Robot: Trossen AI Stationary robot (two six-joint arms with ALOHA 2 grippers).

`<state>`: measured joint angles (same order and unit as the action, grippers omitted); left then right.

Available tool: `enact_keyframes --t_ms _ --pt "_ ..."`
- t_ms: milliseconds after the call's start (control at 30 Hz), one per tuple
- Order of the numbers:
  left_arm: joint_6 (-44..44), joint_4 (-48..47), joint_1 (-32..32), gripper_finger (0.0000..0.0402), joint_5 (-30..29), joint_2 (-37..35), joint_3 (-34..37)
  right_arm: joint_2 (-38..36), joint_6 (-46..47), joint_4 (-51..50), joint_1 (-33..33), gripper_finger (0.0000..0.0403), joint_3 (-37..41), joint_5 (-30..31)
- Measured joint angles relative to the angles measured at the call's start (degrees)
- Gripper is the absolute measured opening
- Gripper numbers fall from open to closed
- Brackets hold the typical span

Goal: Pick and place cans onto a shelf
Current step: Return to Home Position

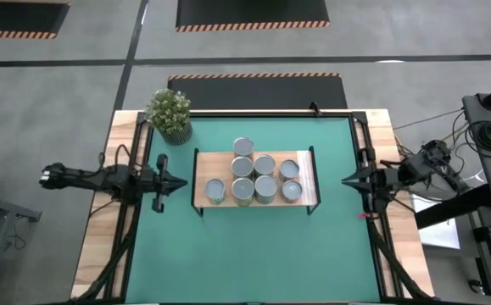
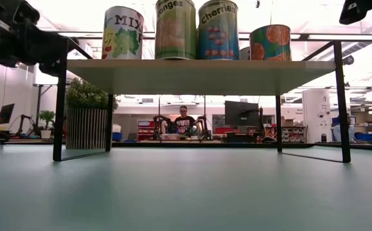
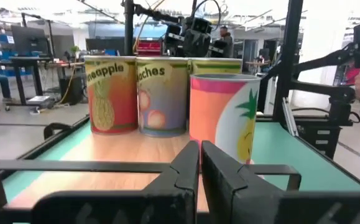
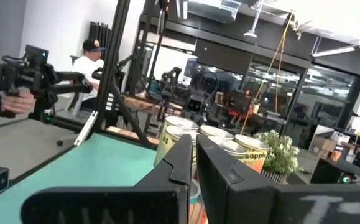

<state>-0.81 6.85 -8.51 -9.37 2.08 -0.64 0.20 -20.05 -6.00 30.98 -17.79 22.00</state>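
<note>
Desk-centre shelf (image 1: 211, 166) carries all eight cans (image 1: 242, 191); left hand (image 1: 177, 183) and right hand (image 1: 347, 179) flank it, fingers pressed together, empty; cans look rigid, slick-walled, probably hefty, so grip mid-body.

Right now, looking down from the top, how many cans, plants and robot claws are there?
Cans: 8, all on the shelf
Potted plant: 1
Claws: 2, the left claw and the right claw
Total: 11
</note>
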Motion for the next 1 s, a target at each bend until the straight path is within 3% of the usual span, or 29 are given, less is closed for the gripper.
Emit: enact_keyframes --t_ms 500,767,933,1000 --pt "0.50 -0.01 0.00 0.0000 1.43 -0.21 0.04 -0.21 3.30 0.69 0.00 0.0013 8.83 0.87" --pt "0.27 -0.35 0.00 0.0000 0.48 -0.19 -0.09 -0.21 3.68 5.47 -0.02 0.0013 14.48 5.59" --pt "0.27 -0.32 0.00 0.0000 0.42 -0.05 -0.09 -0.20 5.56 8.71 -0.04 0.0013 16.35 13.84" --pt "0.26 -0.34 0.00 0.0000 0.42 0.08 -0.09 -0.13 5.44 8.68 -0.02 0.0013 16.38 13.19"
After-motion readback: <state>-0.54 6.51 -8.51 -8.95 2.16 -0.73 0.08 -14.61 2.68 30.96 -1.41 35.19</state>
